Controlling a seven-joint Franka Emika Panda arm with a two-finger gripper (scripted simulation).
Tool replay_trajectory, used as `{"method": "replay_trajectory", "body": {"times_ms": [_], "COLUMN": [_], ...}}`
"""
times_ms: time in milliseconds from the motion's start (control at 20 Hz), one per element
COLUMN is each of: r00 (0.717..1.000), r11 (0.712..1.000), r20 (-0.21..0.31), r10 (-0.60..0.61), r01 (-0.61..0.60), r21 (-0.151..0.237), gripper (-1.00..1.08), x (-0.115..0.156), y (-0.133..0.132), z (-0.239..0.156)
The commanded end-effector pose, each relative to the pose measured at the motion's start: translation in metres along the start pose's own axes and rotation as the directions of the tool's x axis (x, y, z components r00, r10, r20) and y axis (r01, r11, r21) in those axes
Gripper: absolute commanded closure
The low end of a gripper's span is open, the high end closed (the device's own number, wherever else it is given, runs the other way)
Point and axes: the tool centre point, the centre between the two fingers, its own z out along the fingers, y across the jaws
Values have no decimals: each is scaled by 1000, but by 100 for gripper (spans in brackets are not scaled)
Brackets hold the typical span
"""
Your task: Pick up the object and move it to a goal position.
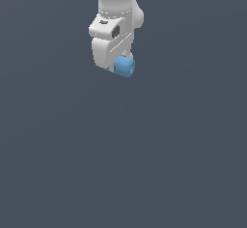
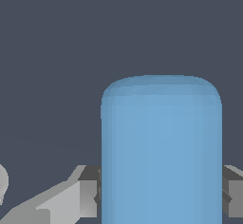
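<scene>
The object [image 1: 125,68] is a small light-blue short cylinder, seen just under the white hand of the arm in the upper middle of the exterior view. My gripper [image 1: 120,66] is shut on it, and the hand hides most of the fingers there. In the wrist view the object [image 2: 161,152] fills the space between the two grey fingertips [image 2: 88,194], which press against its two sides. My gripper [image 2: 161,197] holds it against the plain dark ground.
A flat, dark grey-blue surface [image 1: 144,164] spreads over both views. No other objects, containers or edges show. No goal marker is in view.
</scene>
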Motion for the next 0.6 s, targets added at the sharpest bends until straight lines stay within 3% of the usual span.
{"method": "replay_trajectory", "body": {"times_ms": [0,550], "r00": [1000,1000], "r11": [1000,1000], "r20": [0,1], "r10": [0,2], "r01": [0,-2], "r21": [1,1], "gripper": [108,108], "x": [-1,-3], "y": [-4,-9], "z": [-17,-47]}}
